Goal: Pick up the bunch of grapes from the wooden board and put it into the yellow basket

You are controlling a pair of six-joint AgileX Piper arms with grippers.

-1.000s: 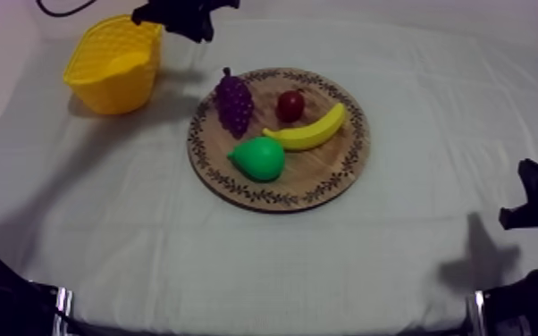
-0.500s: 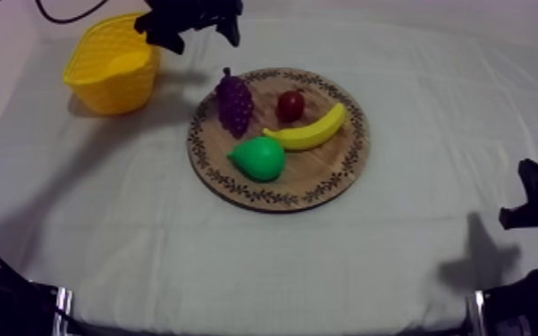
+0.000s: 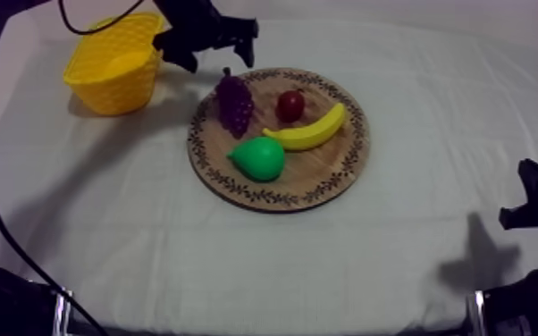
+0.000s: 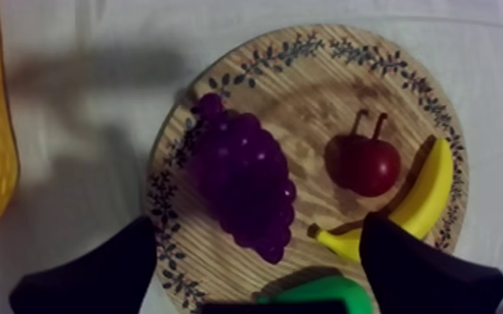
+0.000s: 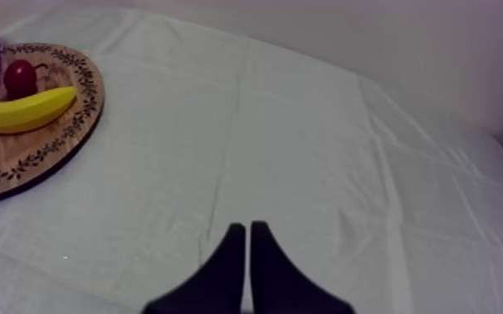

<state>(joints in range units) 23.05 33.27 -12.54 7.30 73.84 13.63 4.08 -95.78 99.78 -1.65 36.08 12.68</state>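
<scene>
Purple, the bunch of grapes (image 3: pixel 234 103) lies on the wooden board (image 3: pixel 331 174), at the side nearest the yellow basket (image 3: pixel 112 80), with the small red fruit (image 3: pixel 290 105), banana (image 3: pixel 313 131) and pear (image 3: pixel 259 158) beside it. My left gripper (image 3: pixel 219 61) hangs over the grapes, fingers wide apart and touching nothing. My right gripper (image 5: pixel 247 227) hangs well above the cloth (image 5: pixel 305 125), well apart from the board, fingers pressed together.

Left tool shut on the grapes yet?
No. The left tool is open, its fingers spread clear of the bunch of grapes, which lies on the wooden board.
</scene>
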